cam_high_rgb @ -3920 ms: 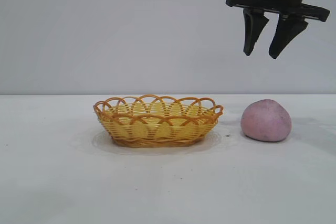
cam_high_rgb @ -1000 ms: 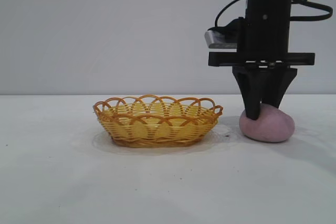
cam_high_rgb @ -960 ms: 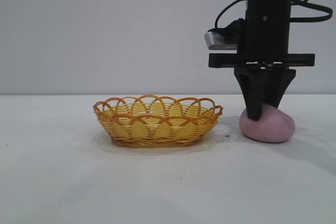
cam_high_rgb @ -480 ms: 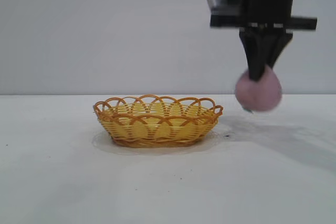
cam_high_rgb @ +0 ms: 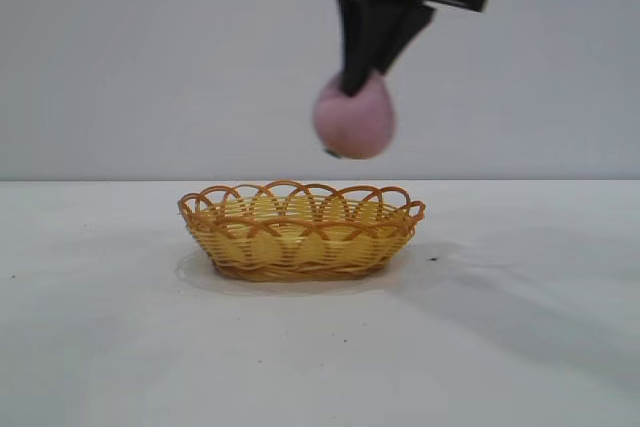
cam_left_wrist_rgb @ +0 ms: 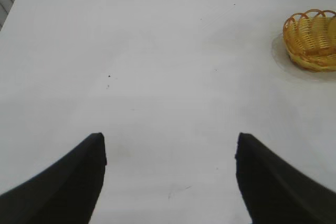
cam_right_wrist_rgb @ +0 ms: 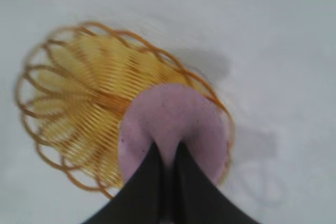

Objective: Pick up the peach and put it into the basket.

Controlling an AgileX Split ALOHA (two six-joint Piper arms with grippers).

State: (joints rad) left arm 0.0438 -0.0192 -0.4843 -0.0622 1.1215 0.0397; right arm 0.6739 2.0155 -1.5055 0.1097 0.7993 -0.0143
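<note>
Peach (matte, rounded) hangs pinched in the right tool above woven scalloped basket.

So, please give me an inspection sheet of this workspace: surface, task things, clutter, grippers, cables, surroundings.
Surface: white table, a few small dark specks.
Task things: peach held in the air above the right part of the basket; the basket stands on the table with nothing inside.
Clutter: nothing seen.
Grippers: right gripper shut on the peach, pinching its top, pointing down; left gripper open, high over bare table, the basket far off to one side.
Cables: nothing seen.
Surroundings: plain grey wall behind the table.
</note>
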